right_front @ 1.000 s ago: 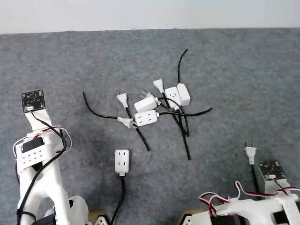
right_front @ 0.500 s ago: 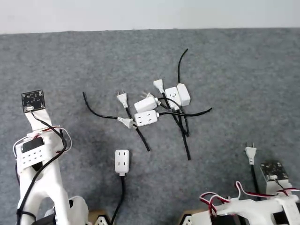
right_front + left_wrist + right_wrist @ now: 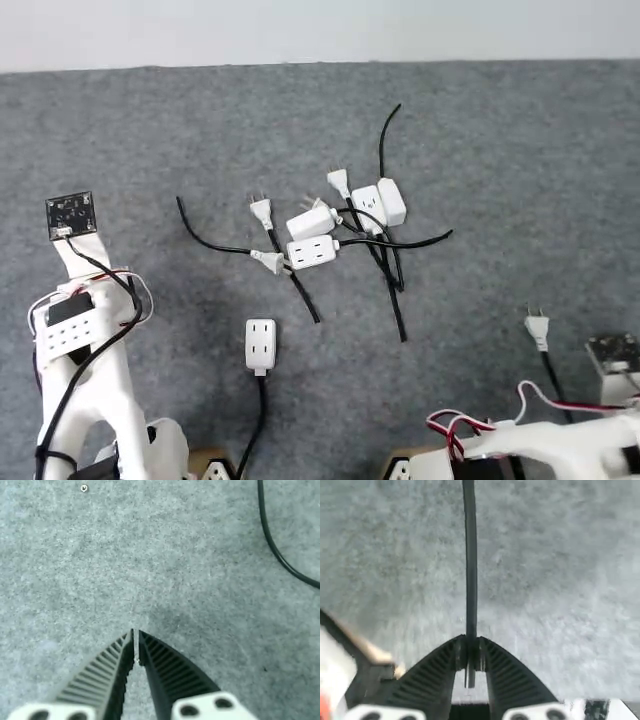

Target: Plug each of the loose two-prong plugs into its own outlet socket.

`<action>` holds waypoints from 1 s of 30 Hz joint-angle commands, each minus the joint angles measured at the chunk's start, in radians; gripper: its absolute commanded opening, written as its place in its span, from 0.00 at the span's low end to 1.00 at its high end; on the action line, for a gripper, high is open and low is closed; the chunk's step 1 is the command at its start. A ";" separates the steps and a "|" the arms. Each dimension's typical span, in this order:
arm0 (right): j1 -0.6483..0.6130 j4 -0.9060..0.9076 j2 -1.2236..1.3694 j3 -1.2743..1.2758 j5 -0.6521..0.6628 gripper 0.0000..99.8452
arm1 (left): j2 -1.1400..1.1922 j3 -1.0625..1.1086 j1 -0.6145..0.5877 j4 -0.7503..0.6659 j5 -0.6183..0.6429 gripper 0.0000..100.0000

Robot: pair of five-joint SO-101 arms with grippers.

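grey carpet [image 3: 120,130] below a pale wall strip [image 3: 320,30]

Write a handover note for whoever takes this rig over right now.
Left gripper: shut, empty, over bare carpet.
Right gripper: shut on the black cord of the plug lying on the right, near the arms.
Lone socket lies near the arms, centre; other plugs and sockets lie tangled in the pile mid-table.
Done: no plug visibly seated.
Left: every plug, probably the held one first.
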 commanded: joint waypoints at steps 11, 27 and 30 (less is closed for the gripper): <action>-0.174 0.331 -0.027 -0.545 -0.250 0.01 | 0.000 -0.002 0.009 -0.028 0.009 0.01; -0.409 0.464 -0.013 -0.845 -0.368 0.01 | 0.000 -0.002 0.008 -0.026 0.009 0.01; -0.417 0.437 0.001 -0.847 -0.368 0.01 | 0.000 -0.002 0.008 -0.026 0.009 0.01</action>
